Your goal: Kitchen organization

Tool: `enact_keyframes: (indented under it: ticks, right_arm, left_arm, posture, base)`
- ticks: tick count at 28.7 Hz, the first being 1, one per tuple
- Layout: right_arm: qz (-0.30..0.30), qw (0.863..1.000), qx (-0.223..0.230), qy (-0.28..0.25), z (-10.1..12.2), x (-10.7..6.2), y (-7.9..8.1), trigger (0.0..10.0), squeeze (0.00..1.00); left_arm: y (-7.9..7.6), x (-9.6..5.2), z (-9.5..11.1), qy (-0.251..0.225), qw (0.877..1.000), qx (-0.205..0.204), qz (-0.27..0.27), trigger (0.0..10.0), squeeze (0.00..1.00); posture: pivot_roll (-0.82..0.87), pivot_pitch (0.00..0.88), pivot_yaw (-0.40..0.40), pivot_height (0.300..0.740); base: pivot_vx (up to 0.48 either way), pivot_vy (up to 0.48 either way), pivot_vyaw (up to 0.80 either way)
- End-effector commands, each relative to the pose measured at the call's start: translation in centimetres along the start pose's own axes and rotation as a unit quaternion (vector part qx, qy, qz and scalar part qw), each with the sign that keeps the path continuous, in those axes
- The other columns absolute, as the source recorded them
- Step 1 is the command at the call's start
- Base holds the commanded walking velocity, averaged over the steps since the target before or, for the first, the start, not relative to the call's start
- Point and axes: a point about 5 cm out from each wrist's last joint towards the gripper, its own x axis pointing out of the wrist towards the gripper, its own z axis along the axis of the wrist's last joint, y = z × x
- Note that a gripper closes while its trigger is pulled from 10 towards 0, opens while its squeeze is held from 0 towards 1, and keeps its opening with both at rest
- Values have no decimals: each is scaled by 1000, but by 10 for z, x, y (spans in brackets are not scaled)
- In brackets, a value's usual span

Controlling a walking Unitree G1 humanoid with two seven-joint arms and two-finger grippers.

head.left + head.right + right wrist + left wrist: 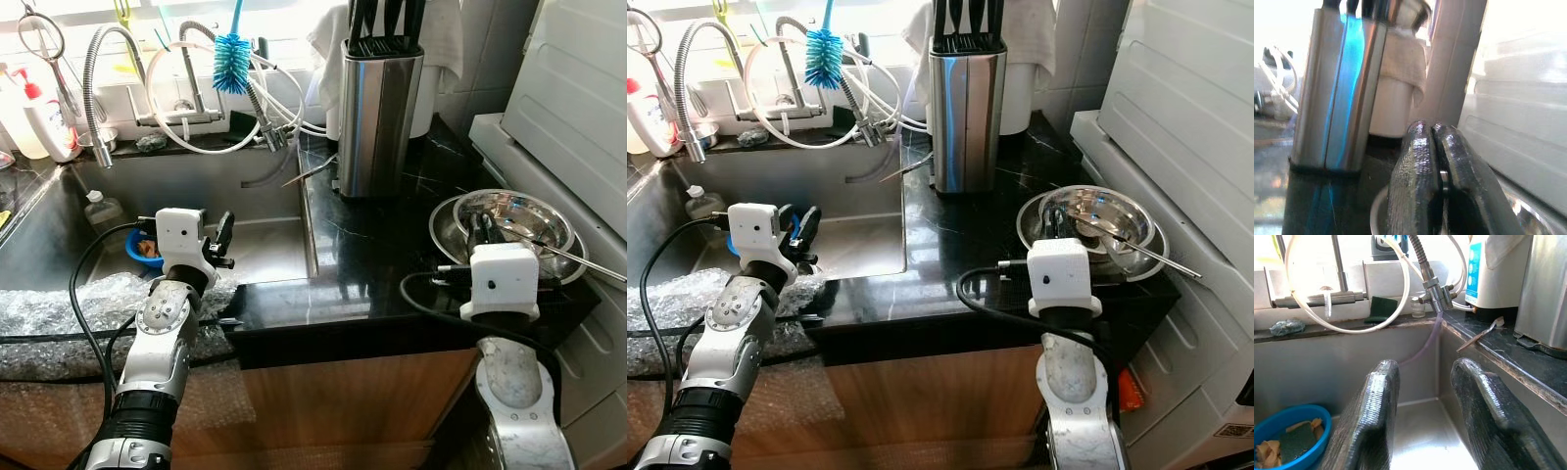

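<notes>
A blue bowl [140, 247] holding a sponge sits in the steel sink [265, 245]. The left gripper [1422, 401] hovers above the sink's front edge, fingers spread and empty. A steel knife block [378, 117] stands on the black counter [382, 255]. Stacked steel bowls [509, 230] rest further right, with the right gripper [1436, 166] above them, fingers pressed together, holding a thin utensil.

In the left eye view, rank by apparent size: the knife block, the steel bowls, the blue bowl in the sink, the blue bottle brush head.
1. Steel bowls and knife block: look alike in size, unranked.
2. Blue bowl, partly hidden behind the left arm, and brush head: too close to rank.
</notes>
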Motion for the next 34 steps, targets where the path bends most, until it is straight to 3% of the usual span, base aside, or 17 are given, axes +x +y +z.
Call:
enact_keyframes:
  ticks: [1,4,12,16,19,21,24,27,29,31,34]
  right_arm:
    - [-2,1000,12,-24,14,4,-1,10000,0]
    - [-1,997,30,-68,40,16,-1,10000,0]
    - [25,990,65,-126,75,31,3,10000,0]
    - [53,982,138,-117,78,37,11,10000,0]
    - [54,982,140,-115,79,37,11,10000,0]
    - [75,958,266,-76,76,43,21,10000,0]
    - [89,932,347,-55,75,46,28,10000,0]
    - [109,884,455,-19,69,48,37,10000,0]
    - [106,872,477,-11,66,49,38,10000,0]
    - [113,847,520,2,63,49,41,10000,0]
    - [111,823,557,10,60,49,43,10000,0]
  left_arm:
    - [1,4,5,-11,1000,2,2,10000,0]
    - [1,4,6,-15,1000,-5,5,10000,0]
    - [0,5,7,-19,1000,-21,13,10000,0]
    - [-1,6,7,-19,999,-34,16,10000,0]
    - [-1,6,7,-19,999,-34,16,10000,0]
    - [-3,5,7,-19,999,-41,16,10000,0]
    - [-1,5,8,-19,998,-52,19,10000,0]
    - [4,6,10,-19,997,-71,26,10000,0]
    - [7,7,11,-20,997,-75,29,10000,0]
    - [8,7,13,-21,996,-84,29,10000,0]
    - [8,7,14,-22,995,-97,29,10000,0]
  posture:
    - [-96,0,52,740]
    - [-97,0,52,740]
    - [-92,0,45,740]
    - [-86,0,43,740]
    - [-86,0,43,740]
    - [-75,0,39,740]
    - [-69,0,37,740]
    - [-59,0,36,740]
    - [-53,0,37,740]
    - [-51,0,37,740]
    - [-49,0,38,740]
  base:
    - [0,0,0]
    - [0,0,0]
    - [0,0,0]
    - [0,0,0]
    - [0,0,0]
    - [0,0,0]
    - [0,0,0]
    - [0,0,0]
    - [0,0,0]
    - [0,0,0]
    - [0,0,0]
